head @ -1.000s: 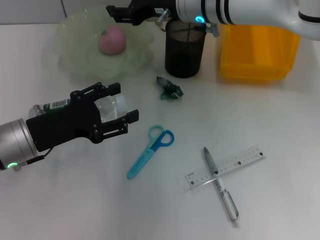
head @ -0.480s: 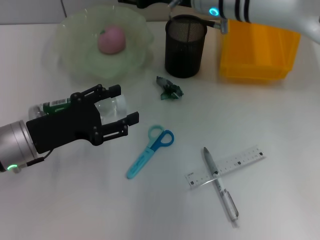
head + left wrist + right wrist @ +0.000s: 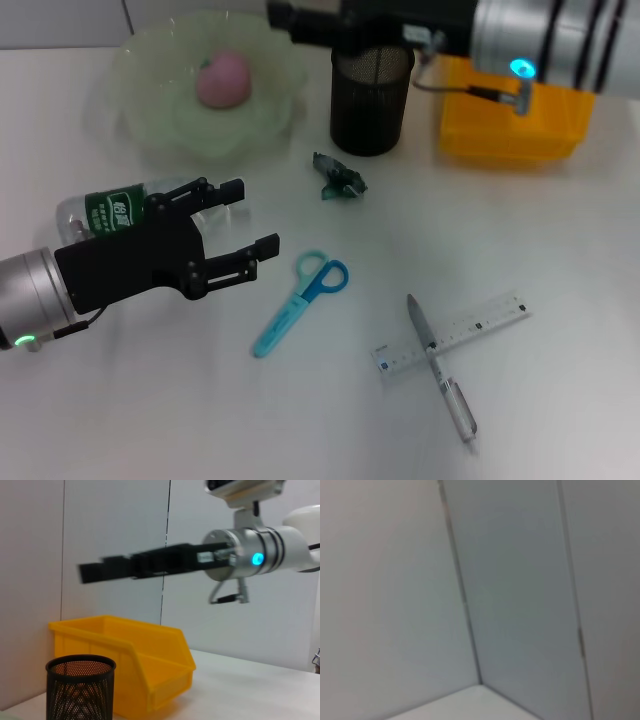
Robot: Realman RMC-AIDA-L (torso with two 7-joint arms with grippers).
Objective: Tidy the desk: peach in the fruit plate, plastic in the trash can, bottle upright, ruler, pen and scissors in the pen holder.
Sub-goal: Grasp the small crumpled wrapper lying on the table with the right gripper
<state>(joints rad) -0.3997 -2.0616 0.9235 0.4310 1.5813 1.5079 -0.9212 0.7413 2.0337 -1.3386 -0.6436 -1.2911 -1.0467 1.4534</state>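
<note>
The left gripper [image 3: 243, 222] hangs low at the near left of the desk with its fingers spread and nothing between them. The bottle [image 3: 120, 211] lies on its side just behind and to the left of the fingers, partly hidden by the gripper body. Picking up the crumpled plastic with the right gripper looks like the step in hand. To stand the bottle up well, the jaws should close across the bottle's body near the middle rather than on the slippery shoulder. The wrist should then turn until the base sits flat on the desk, and the jaws should open only once the bottle stands without leaning.

The right gripper [image 3: 285, 17] reaches across the far edge, above the holder [image 3: 370, 95] and towards the plate [image 3: 160, 120]. Whether its fingers are apart cannot be told.

The peach [image 3: 222, 79] already sits in the plate at far left. The yellow bin [image 3: 515, 105] is at far right, just beside the holder. The crumpled plastic [image 3: 338, 177] lies near the holder, on its near side. The scissors [image 3: 300, 302] lie in the middle, right of the left gripper. Farther right and nearer, the pen [image 3: 440, 368] lies across the ruler [image 3: 455, 332].

The bottle's green label carries white characters too small to read. The ruler shows tick marks, with no legible numbers.
</note>
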